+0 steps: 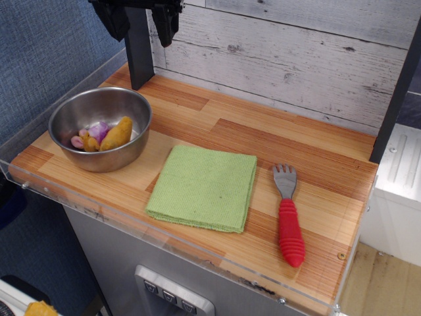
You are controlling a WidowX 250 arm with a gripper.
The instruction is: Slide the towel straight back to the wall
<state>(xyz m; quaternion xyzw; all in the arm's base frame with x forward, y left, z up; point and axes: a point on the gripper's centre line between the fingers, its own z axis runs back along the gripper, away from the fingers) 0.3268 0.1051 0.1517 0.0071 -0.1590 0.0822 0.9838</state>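
The light-green folded towel [202,187] lies flat on the wooden counter [263,138], near the front edge, between the steel bowl and the fork. The wall [283,56] of whitewashed grey-white planks runs along the back of the counter, well behind the towel. My black gripper [139,18] hangs at the top left, high above the counter's back left corner, far from the towel. Its two fingers stand apart with nothing between them. Its upper part is cut off by the frame.
A steel bowl [72,115] with small yellow and purple toy foods stands at the left. A fork [287,214] with a red handle lies at the right. A black post [138,52] stands at the back left. A blue fabric panel [46,52] is on the left.
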